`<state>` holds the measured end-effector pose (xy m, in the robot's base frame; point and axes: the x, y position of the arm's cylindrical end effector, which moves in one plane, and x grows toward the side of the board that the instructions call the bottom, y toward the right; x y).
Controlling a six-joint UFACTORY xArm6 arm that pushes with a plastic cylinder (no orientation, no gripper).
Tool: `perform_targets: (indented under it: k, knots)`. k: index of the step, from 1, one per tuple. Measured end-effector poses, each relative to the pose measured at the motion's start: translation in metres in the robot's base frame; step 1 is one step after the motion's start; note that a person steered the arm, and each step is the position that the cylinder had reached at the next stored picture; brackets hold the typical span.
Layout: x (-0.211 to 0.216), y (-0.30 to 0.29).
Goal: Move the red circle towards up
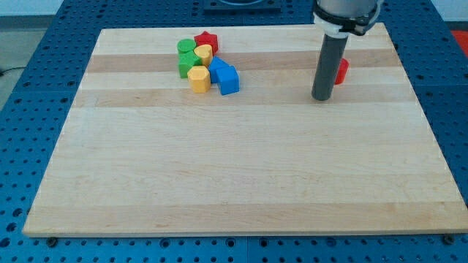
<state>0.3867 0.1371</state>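
Note:
The red circle [341,71] lies on the wooden board [241,168] at the view's upper right, mostly hidden behind my rod. My tip [322,98] rests on the board just below and left of the red circle, close to it or touching it.
A cluster of blocks sits at the view's upper left: a red star [207,40], two green blocks [186,48] [187,63], a yellow heart-like block [204,52], a yellow hexagon [198,78], and two blue blocks [219,68] [229,79]. The board's top edge runs close above the red circle.

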Motion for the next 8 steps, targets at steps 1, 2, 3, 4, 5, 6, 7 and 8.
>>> perform_targets:
  k: [1, 2, 3, 4, 5, 6, 7, 8]
  knots:
    - [-0.010, 0.019]
    - [-0.018, 0.052]
    - [-0.035, 0.052]
    - [-0.051, 0.052]
    - [-0.054, 0.049]
    - [-0.029, 0.037]
    - [-0.035, 0.002]
    - [-0.050, 0.002]
